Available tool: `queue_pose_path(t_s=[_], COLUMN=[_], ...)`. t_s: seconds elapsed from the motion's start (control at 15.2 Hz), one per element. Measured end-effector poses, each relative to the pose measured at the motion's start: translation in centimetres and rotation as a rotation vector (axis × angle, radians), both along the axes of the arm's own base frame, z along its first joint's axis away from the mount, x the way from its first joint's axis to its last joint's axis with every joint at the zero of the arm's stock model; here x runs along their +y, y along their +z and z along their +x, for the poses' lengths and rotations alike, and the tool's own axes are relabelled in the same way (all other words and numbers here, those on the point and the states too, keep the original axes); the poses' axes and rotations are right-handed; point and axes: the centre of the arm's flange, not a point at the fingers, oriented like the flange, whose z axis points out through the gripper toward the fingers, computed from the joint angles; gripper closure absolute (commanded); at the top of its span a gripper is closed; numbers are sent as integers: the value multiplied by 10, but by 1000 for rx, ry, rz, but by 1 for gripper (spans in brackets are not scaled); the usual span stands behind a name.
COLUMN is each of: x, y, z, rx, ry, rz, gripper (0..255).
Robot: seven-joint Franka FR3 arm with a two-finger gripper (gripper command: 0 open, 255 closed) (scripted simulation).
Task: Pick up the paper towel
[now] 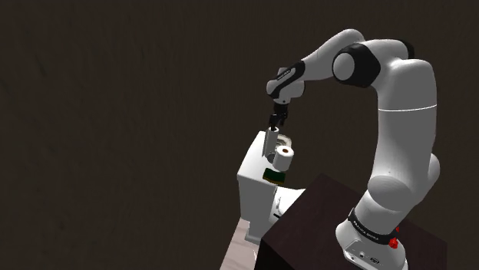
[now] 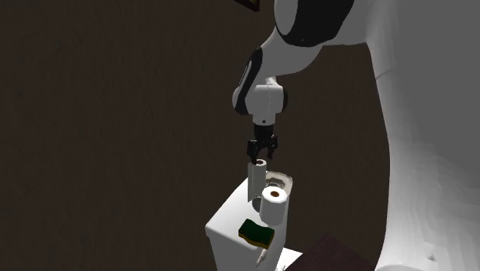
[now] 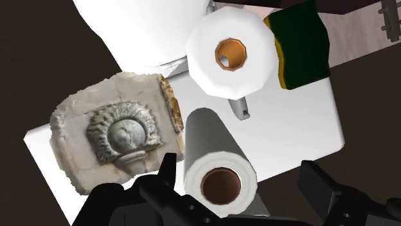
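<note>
Single-arm pick, approach stage. The all-black two-finger end effector (image 3: 240, 165) hangs directly over the task's thing, a tall white paper towel roll with a brown cardboard core (image 3: 215, 164), which stands upright on the flat top of a white box-shaped tank (image 3: 289, 128). The fingers are spread and released: the roll's top lies between them, one finger close beside it and the other clearly apart, so nothing is grasped. In the second exterior view the end effector (image 2: 261, 150) sits just above the roll's upper end (image 2: 256, 181). The roll should handle as light, soft and compressible. Its outer sheets may slide or dent under pressure, and its height makes it easy to tip with a sideways nudge. The soundest hold is judged to be across the cylindrical wall a little below the top rim, the fingers lowered evenly on both sides before closing. Near neighbours are a shorter, fatter white paper roll with an orange-brown core (image 3: 230, 54), a dark green sponge with a yellow layer (image 3: 299, 48) beside it, and a pale carved stone-like block bearing a shell relief (image 3: 119, 135) just beside the tall roll. No open container is evident. The carved block carries nothing, and whether it is a dish cannot be told.
</note>
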Motion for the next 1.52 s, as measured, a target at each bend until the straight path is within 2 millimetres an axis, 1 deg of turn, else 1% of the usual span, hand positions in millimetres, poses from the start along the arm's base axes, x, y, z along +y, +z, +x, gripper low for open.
queue_pose_path(t_s=[0.2,0.53,0.59,1.25,1.39,1.52], x=[-6,-7,-7,-9,-7,-7], y=[-17,-43,-45,-46,-41,-32], z=[7,7,7,7,7,8], rx=[2,2,2,-2,1,1], ry=[4,4,4,2,4,4], rz=[0,-1,-1,-4,-1,-1], gripper=[0,0,255,255,255,255])
